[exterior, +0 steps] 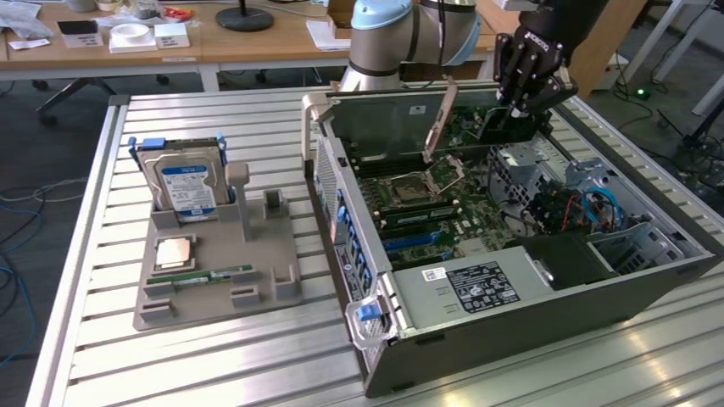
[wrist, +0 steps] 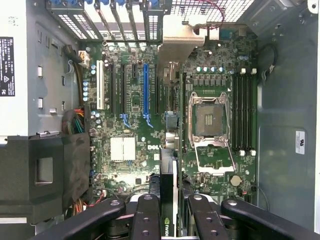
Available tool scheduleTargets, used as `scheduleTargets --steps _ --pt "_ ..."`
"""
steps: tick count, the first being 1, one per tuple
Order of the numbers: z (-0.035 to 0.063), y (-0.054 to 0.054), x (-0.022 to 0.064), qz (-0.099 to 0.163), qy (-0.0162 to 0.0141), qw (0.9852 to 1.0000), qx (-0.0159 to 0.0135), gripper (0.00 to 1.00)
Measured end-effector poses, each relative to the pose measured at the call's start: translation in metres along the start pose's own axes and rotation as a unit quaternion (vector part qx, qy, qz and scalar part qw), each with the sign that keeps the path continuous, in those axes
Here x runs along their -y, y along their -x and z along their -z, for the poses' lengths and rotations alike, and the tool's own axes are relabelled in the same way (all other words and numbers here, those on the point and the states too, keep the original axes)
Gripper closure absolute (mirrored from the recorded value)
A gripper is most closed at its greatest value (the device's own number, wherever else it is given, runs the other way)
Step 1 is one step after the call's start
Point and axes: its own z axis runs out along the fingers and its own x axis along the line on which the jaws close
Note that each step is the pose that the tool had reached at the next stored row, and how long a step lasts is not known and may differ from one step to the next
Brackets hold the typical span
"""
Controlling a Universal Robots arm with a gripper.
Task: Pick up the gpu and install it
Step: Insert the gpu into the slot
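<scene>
black fingers clamp the gpu over the open case

black metal fingers (wrist: pixel 145 215) of the robot's gripper (wrist: pixel 172 202) sit closest to the wrist camera. between them, edge-on, runs the gpu (wrist: pixel 168 170), a thin rectangular card whose dark top edge carries a small green logo. in the exterior view the same gpu (exterior: pixel 506 129) hangs as a dark block under the gripper (exterior: pixel 524 103), inside the end of the case farther from that camera.

by my judgement the card is stiff, fairly light and not slippery, but fragile: it has a bare circuit board, small components and a connector edge that should not be squeezed or knocked. the safe hold is across its two flat faces near the upper edge, away from the contacts and the end bracket, and that is about where it is held.

the hand is closed narrow, with its fingers pressed to either face of the card and holding nothing else. whether the card's lower edge touches anything below cannot be told.

beneath the card lies the green printed motherboard (wrist: pixel 135 150). a long blue plastic expansion slot (wrist: pixel 146 90) is on one side of the card's line, and an empty, silvery square cpu socket (wrist: pixel 207 117) is on the other. around them stands the grey steel computer case (exterior: pixel 543 322), open on the slatted aluminium table (exterior: pixel 226 373). well apart, at the exterior view's left, a grey plastic holder tray (exterior: pixel 226 250) carries an upright metal hard drive with a blue-white label (exterior: pixel 186 186) and a narrow green memory stick (exterior: pixel 202 275).
</scene>
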Motion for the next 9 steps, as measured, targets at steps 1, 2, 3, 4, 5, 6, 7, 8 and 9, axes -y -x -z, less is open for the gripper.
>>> scheduleTargets --steps 1,2,3,4,5,6,7,8,9 --pt "-0.0005 0.0000 0.0000 0.000 0.0000 1.0000 0.0000 0.74" --pt "-0.0012 -0.0001 0.0000 0.000 0.0000 1.0000 0.0000 0.74" --pt "-0.0018 -0.0001 0.0001 0.000 0.0000 1.0000 -0.0001 0.74" --pt "-0.0020 -0.0001 0.0001 0.000 0.0000 1.0000 -0.0002 0.74" --pt "-0.0020 -0.0001 0.0001 0.000 0.0000 1.0000 -0.0002 0.74" --pt "-0.0020 -0.0001 0.0001 0.000 0.0000 1.0000 -0.0002 0.74" --pt "-0.0020 -0.0001 0.0000 0.000 0.0000 1.0000 -0.0002 0.74" --pt "-0.0020 -0.0001 0.0000 0.000 0.0000 1.0000 -0.0002 0.74" --pt "-0.0024 -0.0001 0.0000 0.000 0.0000 1.0000 -0.0001 0.74"
